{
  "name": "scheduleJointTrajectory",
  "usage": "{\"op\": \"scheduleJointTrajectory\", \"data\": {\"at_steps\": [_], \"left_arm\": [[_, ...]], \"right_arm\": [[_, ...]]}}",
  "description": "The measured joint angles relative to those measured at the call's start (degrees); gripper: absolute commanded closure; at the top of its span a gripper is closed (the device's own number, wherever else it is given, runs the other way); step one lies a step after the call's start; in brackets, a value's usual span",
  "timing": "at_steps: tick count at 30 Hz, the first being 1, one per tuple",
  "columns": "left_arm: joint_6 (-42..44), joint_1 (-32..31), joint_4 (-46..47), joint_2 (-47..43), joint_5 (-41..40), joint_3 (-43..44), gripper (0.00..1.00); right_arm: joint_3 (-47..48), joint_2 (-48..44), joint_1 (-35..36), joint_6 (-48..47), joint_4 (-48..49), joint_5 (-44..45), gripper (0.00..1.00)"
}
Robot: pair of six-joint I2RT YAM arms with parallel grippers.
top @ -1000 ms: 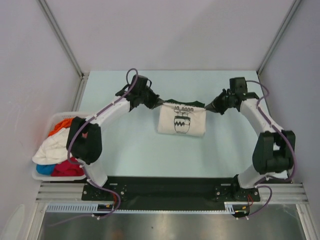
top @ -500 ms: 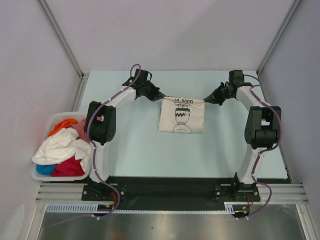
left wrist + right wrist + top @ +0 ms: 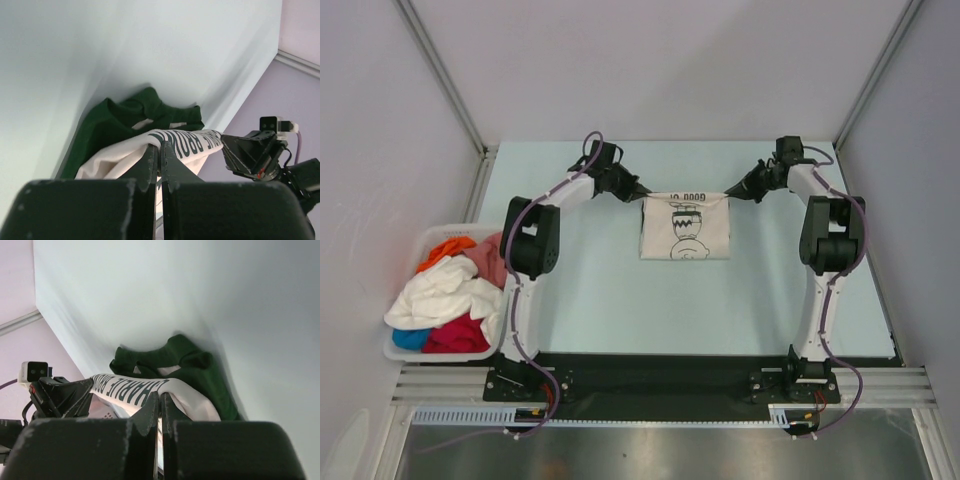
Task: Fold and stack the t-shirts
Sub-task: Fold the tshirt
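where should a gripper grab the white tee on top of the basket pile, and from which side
Probably pinch a raised fold near the middle of the white tee, coming straight down from above. It lies crumpled over the red tee, and the basket walls block a side approach. The left gripper is nearest, but it is shut on the cream t-shirt.

Dark printed letters "HARLIE" on cream t-shirt (image 3: 145, 388), partial "BROW" alongside, remaining print unreadable

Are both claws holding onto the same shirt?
Yes, the left claw and the right claw each pinch an opposite top corner of the cream printed t-shirt, which is stretched between them.
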Motion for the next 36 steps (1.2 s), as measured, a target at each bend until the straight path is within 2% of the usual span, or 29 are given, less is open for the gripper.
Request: {"op": "scheduleJointTrajectory", "data": {"at_steps": [8, 11, 12, 14, 15, 18, 21, 24, 27, 31, 33, 36], "left_arm": [[0.6, 0.7, 0.0, 4.7, 1.4, 5.3, 1.0], [1.5, 0.9, -0.2, 4.8, 1.2, 5.6, 0.99], [1.6, 0.9, -0.3, 4.8, 1.2, 5.7, 0.91], [2.1, 1.0, -0.7, 4.8, 1.3, 5.9, 0.89], [2.3, 1.2, -1.2, 4.8, 1.3, 6.0, 0.8], [4.4, 1.6, -3.6, 4.8, 0.2, 7.2, 0.66], [8.3, 2.3, -6.5, 4.3, -2.4, 9.1, 0.57], [12.2, 2.7, -9.5, 1.5, -5.4, 9.0, 0.52], [15.3, 2.8, -10.1, -4.0, -6.0, 6.5, 0.54], [15.8, 1.3, -2.1, -9.3, -2.0, 0.9, 0.62], [15.4, -0.4, 2.7, -9.5, 0.2, -0.8, 0.61], [14.4, -3.8, 8.9, -7.2, 3.6, -2.4, 0.61]], "right_arm": [[5.5, 5.6, -0.4, -0.7, -0.5, -1.8, 0.96], [8.6, 7.9, -0.4, -1.0, -0.6, -2.8, 0.88], [9.3, 8.6, -0.5, -1.0, -0.6, -3.2, 0.81], [10.9, 9.8, -0.6, -1.1, -1.1, -3.6, 0.74], [11.8, 10.5, -0.8, -1.3, -1.2, -3.6, 0.66], [14.0, 11.4, -1.8, -2.6, -2.7, -2.8, 0.53], [16.5, 11.2, -3.2, -5.9, -6.2, -0.3, 0.47], [14.5, 8.0, -4.3, -8.6, -7.8, 1.6, 0.46], [5.8, 0.2, -4.3, -9.1, -5.5, 0.9, 0.45], [-9.9, -10.6, -1.6, -3.6, 7.6, -5.1, 0.53], [-13.6, -11.6, 0.7, 0.4, 14.5, -8.2, 0.61], [-17.8, -9.3, 4.9, 5.5, 25.8, -11.5, 0.67]]}}
